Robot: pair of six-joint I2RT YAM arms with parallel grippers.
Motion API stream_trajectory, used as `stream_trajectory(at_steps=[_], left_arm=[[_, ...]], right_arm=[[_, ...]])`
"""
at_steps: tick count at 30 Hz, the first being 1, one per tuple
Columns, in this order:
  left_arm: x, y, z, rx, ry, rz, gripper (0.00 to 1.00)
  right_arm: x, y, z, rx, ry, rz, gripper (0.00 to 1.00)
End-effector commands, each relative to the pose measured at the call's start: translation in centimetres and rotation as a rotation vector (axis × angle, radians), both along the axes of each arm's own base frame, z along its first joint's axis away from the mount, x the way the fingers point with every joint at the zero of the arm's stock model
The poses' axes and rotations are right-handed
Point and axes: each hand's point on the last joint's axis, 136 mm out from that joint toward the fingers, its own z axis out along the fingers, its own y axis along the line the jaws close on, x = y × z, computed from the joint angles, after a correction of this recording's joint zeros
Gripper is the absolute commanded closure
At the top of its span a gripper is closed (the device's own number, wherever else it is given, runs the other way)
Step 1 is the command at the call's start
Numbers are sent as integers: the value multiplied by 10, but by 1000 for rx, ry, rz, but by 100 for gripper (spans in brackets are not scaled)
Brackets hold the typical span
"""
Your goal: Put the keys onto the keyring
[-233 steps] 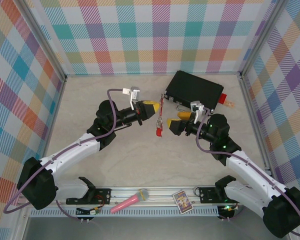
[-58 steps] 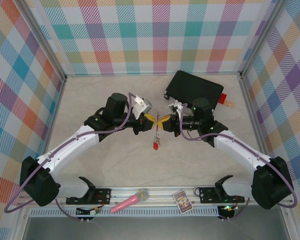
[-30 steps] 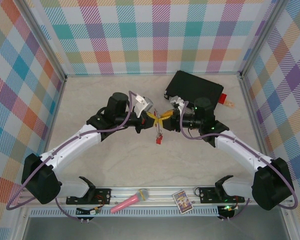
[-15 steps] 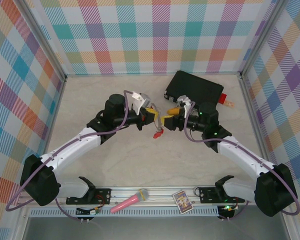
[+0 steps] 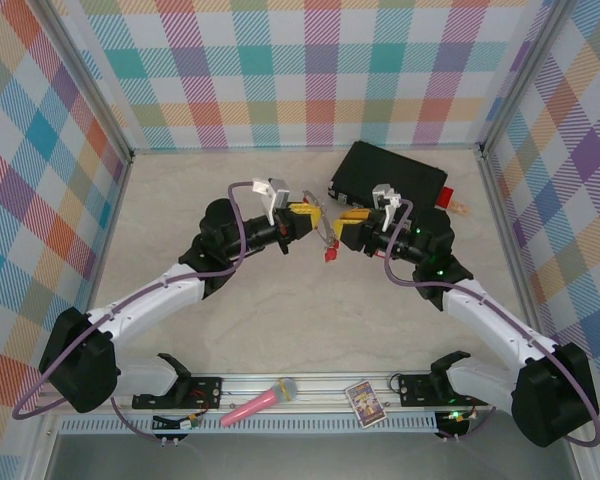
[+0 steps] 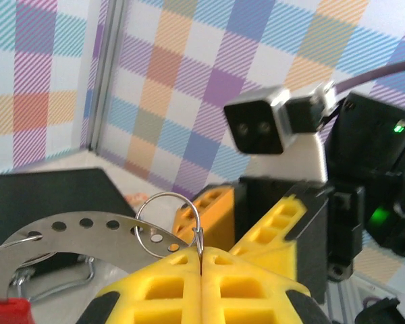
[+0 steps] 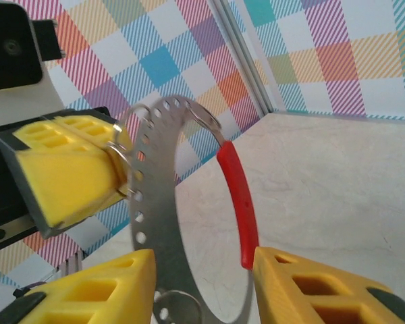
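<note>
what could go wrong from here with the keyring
1. The left hand pinches only a thin wire loop at its fingertips; it might slip, and the keyring could swing or drop.
2. The right hand has its jaws apart around the keyring; whether it grips is unclear, so closing askew could twist it.
3. The hands sit nearly tip to tip and may bump.

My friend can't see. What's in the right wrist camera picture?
A grey metal keyring with holes and a red arc curves up between the two yellow fingers of the right gripper. At left, the left gripper pinches a small wire loop on the ring; checked walls stand behind.
</note>
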Motion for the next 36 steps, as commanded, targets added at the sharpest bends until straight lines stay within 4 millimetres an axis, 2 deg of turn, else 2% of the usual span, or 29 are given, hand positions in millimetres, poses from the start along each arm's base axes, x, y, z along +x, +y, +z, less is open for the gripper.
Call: stream_trajectory(at_steps=[1, 8, 13, 26, 29, 32, 36], left_arm=[[-6, -4, 29, -99, -93, -8, 100], [-1, -12, 28, -125, -112, -1, 100], [1, -17, 25, -163, -101, -15, 100], [-2, -13, 14, -144, -96, 3, 100], [-2, -12, 14, -153, -96, 3, 100], [-3, -12, 15, -162, -98, -1, 100], [-4, -11, 16, -173, -101, 0, 100]], right_arm=[[0, 2, 21, 27, -47, 21, 59], [-16, 25, 26, 38, -20, 206, 59], [-22, 37, 24, 18, -24, 233, 56], [-7, 17, 13, -37, -37, 44, 56], [-8, 11, 16, -34, -53, 18, 59], [-14, 9, 26, -4, -53, 68, 60], [-6, 0, 33, 63, -30, 56, 62]])
